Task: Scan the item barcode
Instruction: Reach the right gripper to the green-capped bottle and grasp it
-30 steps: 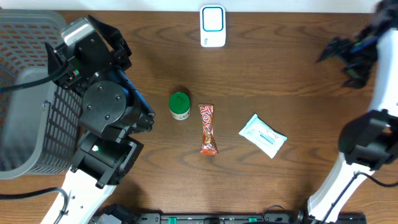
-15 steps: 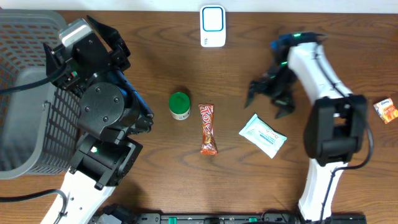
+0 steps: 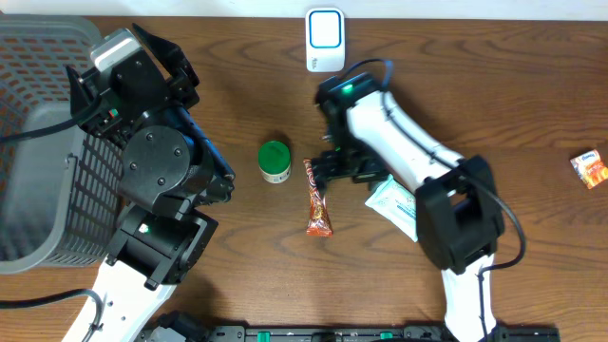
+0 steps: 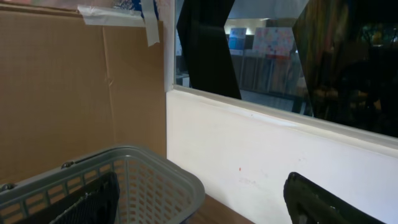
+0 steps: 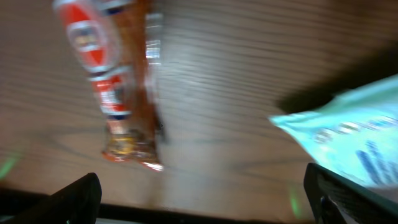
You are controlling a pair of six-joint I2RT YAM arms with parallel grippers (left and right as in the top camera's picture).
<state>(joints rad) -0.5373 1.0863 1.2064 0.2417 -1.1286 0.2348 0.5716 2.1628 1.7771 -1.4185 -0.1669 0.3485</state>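
An orange-red candy bar (image 3: 318,197) lies at the table's middle, with a green-lidded jar (image 3: 275,161) to its left and a white and teal wipes packet (image 3: 391,202) to its right. A white scanner with a blue face (image 3: 325,40) stands at the far edge. My right gripper (image 3: 346,173) hovers open between the candy bar and the packet, empty. In the blurred right wrist view (image 5: 205,199) the candy bar (image 5: 118,81) is upper left and the packet (image 5: 348,137) at right. My left gripper (image 4: 205,208) is open and empty, raised beside the basket.
A grey mesh basket (image 3: 38,142) fills the left side, and its rim (image 4: 143,168) shows in the left wrist view before a white wall. The bulky left arm (image 3: 161,161) stands beside it. A small orange packet (image 3: 591,168) lies at the far right.
The right arm has swept from the far right edge to the table's middle, ending over the candy bar and the wipes packet. The small orange packet has come into sight. The left arm is still.
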